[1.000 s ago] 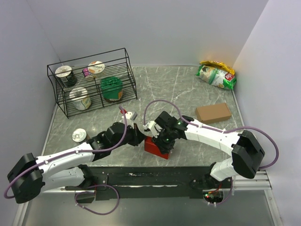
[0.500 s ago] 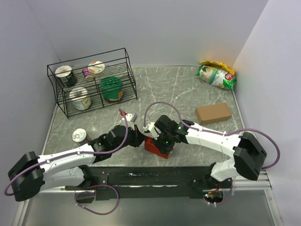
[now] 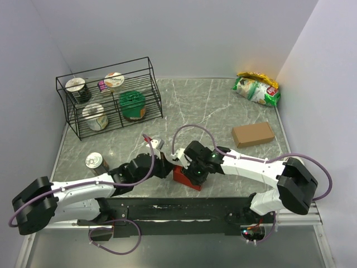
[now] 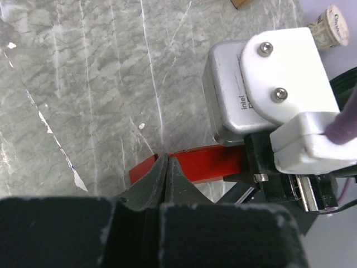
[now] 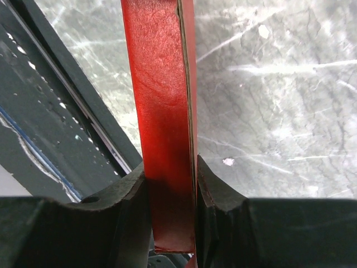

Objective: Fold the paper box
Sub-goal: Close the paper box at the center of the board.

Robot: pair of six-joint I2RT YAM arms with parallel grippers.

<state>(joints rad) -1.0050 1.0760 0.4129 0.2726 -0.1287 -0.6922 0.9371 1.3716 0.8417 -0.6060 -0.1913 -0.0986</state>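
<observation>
Right gripper is pinched narrow on the paper box, gripping the thin side of a flat, glossy red card slab with a seam up one edge. A dark rail at the worktop edge runs close on one side of that gripper, and bare grey marbled stone lies open on the other. Left gripper is fully closed, tips together right at the box's end, open stone ahead of it
</observation>
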